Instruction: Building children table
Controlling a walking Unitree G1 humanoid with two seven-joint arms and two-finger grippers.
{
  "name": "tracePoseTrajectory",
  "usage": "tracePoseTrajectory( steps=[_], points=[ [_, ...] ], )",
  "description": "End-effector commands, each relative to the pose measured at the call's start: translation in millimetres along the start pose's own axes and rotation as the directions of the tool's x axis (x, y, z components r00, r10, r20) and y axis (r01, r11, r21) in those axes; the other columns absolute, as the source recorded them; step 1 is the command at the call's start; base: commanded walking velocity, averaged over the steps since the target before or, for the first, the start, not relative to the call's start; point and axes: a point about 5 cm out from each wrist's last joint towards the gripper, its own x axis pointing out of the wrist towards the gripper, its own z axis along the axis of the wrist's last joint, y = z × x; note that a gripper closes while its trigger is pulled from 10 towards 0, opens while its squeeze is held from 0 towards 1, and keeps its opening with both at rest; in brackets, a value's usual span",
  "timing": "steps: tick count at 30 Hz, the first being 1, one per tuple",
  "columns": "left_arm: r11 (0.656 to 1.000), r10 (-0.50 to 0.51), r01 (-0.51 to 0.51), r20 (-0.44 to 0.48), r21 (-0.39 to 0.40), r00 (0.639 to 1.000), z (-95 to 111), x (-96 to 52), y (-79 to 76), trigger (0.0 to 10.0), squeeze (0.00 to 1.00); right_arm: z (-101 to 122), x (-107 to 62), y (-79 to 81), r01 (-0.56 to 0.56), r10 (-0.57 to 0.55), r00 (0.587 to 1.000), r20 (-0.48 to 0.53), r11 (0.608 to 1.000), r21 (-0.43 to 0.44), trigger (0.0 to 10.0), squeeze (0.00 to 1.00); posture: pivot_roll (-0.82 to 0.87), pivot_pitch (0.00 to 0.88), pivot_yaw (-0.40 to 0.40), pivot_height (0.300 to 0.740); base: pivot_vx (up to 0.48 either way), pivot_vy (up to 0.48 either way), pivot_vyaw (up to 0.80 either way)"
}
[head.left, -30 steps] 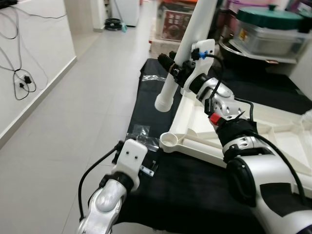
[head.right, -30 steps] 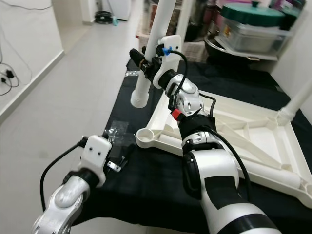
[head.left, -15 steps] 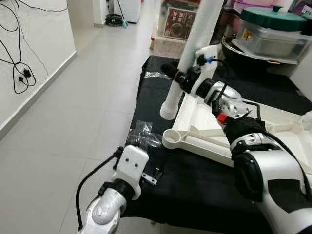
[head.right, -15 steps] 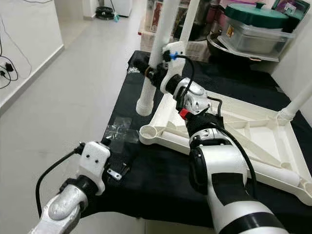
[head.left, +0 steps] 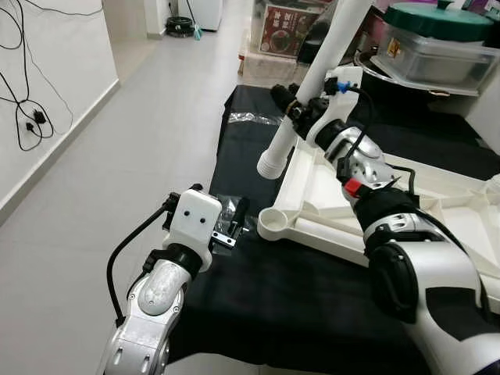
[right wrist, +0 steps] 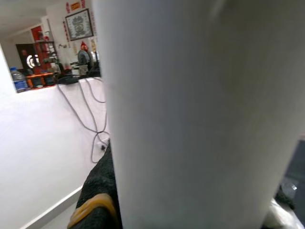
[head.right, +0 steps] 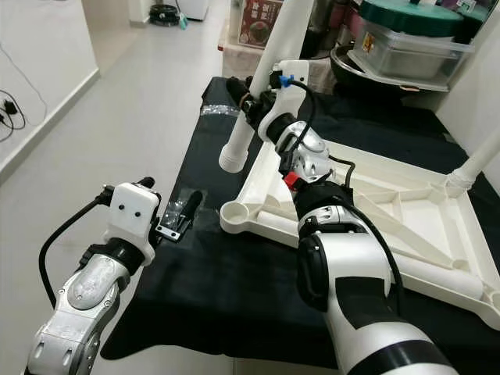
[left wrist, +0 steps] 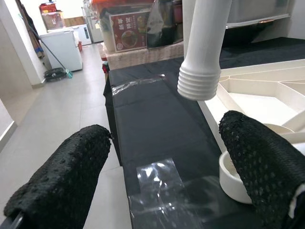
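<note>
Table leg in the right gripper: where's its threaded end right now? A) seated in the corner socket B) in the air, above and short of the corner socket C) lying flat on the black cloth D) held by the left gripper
B: the right gripper holds the white table leg tilted, its threaded end hanging clear above the empty corner socket of the upturned tabletop.
</note>
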Motion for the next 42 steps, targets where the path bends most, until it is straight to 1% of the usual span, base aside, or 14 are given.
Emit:
tracePoseTrajectory(
  steps=[1,6,13,15,18,23,31,34,35,36,39,40,41,42],
  points=[
    [1.000,-0.005,0.005,-0.006,0.006,1.000,-0.7,1.7,-0.7,10.0,0.00,5.6,1.2,0.8,0.005,-0.004,0.999,0.034,1.000,-0.020,10.0,0.00,0.07,0.144,-0.121,0.740,0.311,0.000,0.00],
    [1.000,-0.002,0.003,-0.013,0.016,1.000,-1.7,3.3,0.3,10.0,0.00,7.8,2.7,1.9,0.009,-0.008,0.999,0.045,1.000,-0.019,10.0,0.00,0.07,0.145,-0.120,0.740,0.318,0.000,0.00],
    [1.000,0.031,-0.031,-0.034,-0.001,0.999,-4.8,4.2,3.6,10.0,0.00,7.6,2.9,2.0,0.014,-0.014,0.999,0.049,1.000,-0.014,10.0,0.00,0.07,0.151,-0.119,0.740,0.000,0.000,0.00],
    [0.999,0.031,-0.032,-0.043,-0.007,0.999,-6.3,4.8,4.3,10.0,0.00,9.0,3.0,1.4,0.023,-0.023,0.998,0.058,1.000,-0.011,10.0,0.00,0.07,0.150,-0.118,0.740,0.000,0.000,0.00],
    [1.000,0.023,-0.022,-0.040,0.004,0.999,-6.8,5.3,3.7,10.0,0.00,12.2,3.2,1.3,0.005,-0.005,0.997,0.072,1.000,0.013,10.0,0.00,0.07,0.151,-0.116,0.740,0.000,0.000,0.00],
    [1.000,0.012,-0.012,-0.046,0.000,0.999,-8.2,4.9,1.4,10.0,0.00,12.4,2.5,-0.1,0.013,-0.013,0.997,0.071,1.000,0.001,10.0,0.00,0.07,0.152,-0.117,0.740,0.000,0.000,0.00],
    [1.000,0.019,-0.019,-0.047,-0.007,0.999,-8.0,4.5,1.3,10.0,0.00,17.8,5.5,3.8,-0.019,0.015,0.995,0.102,0.999,0.036,10.0,0.00,0.07,0.155,-0.119,0.740,0.000,0.000,0.00],
    [1.000,0.020,-0.020,-0.047,-0.013,0.999,-7.6,4.8,1.6,10.0,0.00,15.3,6.5,5.6,-0.030,0.030,0.997,0.069,1.000,-0.004,10.0,0.00,0.07,0.158,-0.118,0.740,0.000,0.000,0.00],
    [1.000,0.014,-0.014,-0.050,-0.016,0.999,-7.9,4.3,0.2,10.0,0.00,12.0,6.0,4.6,-0.034,0.035,0.999,0.029,0.999,-0.031,10.0,0.00,0.07,0.164,-0.123,0.740,0.000,0.000,0.00],
    [1.000,0.000,-0.002,-0.057,-0.031,0.998,-9.0,2.4,-2.8,10.0,0.00,10.3,5.2,2.8,-0.048,0.048,0.999,-0.004,0.998,-0.026,10.0,0.00,0.07,0.168,-0.124,0.740,0.000,0.000,0.00],
    [0.999,-0.010,0.007,-0.062,-0.042,0.998,-9.6,0.7,-5.2,10.0,0.00,9.6,4.4,1.3,-0.059,0.058,0.998,-0.023,0.998,-0.016,10.0,0.00,0.07,0.171,-0.125,0.740,0.000,0.000,0.00],
    [0.999,-0.027,0.024,-0.064,-0.048,0.998,-10.0,-2.5,-9.1,10.0,0.00,8.9,2.8,1.2,-0.113,0.109,0.992,-0.063,0.992,-0.053,10.0,0.00,0.08,0.176,-0.129,0.740,0.000,0.000,0.00],
    [0.998,-0.041,0.037,-0.069,-0.057,0.997,-10.1,-6.5,-13.0,10.0,0.00,8.9,-0.2,1.2,-0.203,0.196,0.975,-0.105,0.977,-0.058,10.0,0.00,0.08,0.185,-0.136,0.740,0.000,0.000,0.00],
    [0.998,-0.041,0.037,-0.069,-0.057,0.997,-10.1,-6.5,-13.0,10.0,0.00,8.9,-0.2,1.2,-0.203,0.196,0.975,-0.105,0.977,-0.058,10.0,0.00,0.08,0.185,-0.136,0.740,0.000,0.000,0.00]
  ],
)
